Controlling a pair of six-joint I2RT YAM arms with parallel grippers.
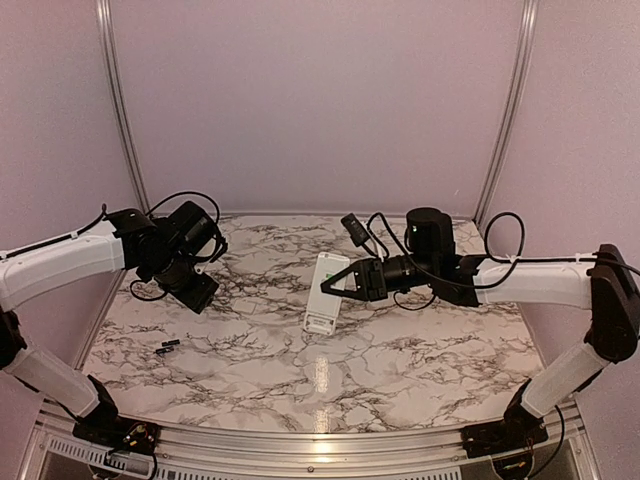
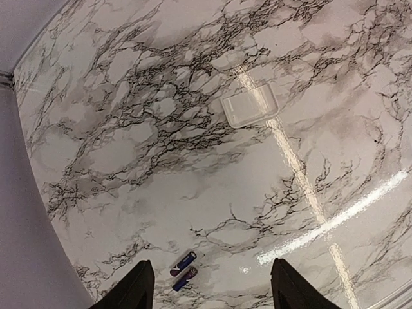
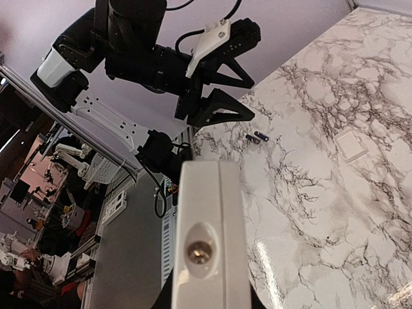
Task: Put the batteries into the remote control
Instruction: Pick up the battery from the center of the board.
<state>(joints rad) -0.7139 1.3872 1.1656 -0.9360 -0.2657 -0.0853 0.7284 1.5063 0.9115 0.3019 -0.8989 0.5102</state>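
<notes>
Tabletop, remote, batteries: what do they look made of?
The tabletop looks like marble, grey veins on white with a glossy finish and light streaks. It may be printed laminate or film, I can't confirm. The remote control looks like smooth white plastic with a slight sheen. The batteries are dark cylinders in a purple-blue sleeve, probably metal cells under a film wrap.

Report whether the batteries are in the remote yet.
Out. Both batteries lie together on the table, far from the remote control in the right gripper.
</notes>
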